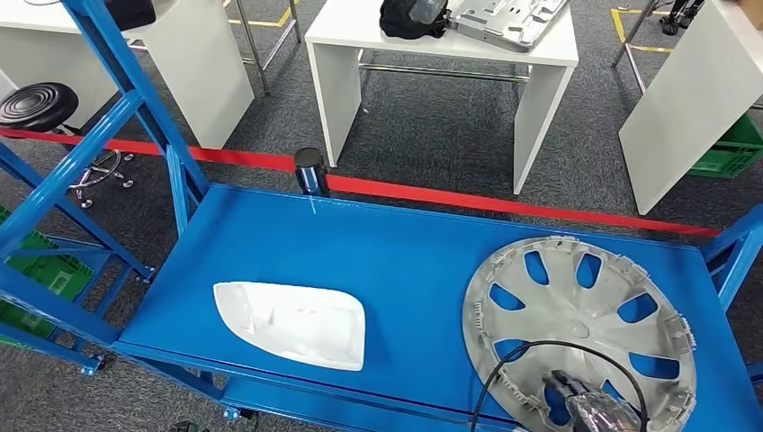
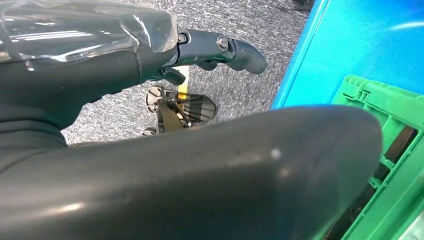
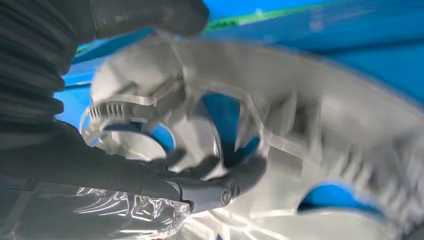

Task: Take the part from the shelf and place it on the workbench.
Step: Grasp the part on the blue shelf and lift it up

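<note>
A silver hubcap point(image 1: 576, 315) lies flat at the right end of the blue shelf point(image 1: 396, 252). My right hand point(image 1: 589, 407) is over its near rim. In the right wrist view the hubcap point(image 3: 310, 115) is close and blurred, and my right hand point(image 3: 100, 165) grips it: dark fingers point(image 3: 220, 185) hook through a spoke opening, with the thumb on the other side of the rim. A white moulded cover point(image 1: 292, 322) lies at the shelf's left. My left hand point(image 2: 150, 150) hangs beside the shelf, fingers point(image 2: 235, 50) spread and holding nothing.
A white workbench point(image 1: 432, 45) stands beyond the red barrier belt point(image 1: 504, 202), with a grey tray and a black item on it. Blue frame bars point(image 1: 135, 99) rise at the shelf's left. A green crate point(image 2: 390, 110) sits under the shelf. A black cable point(image 1: 504, 369) loops over the hubcap.
</note>
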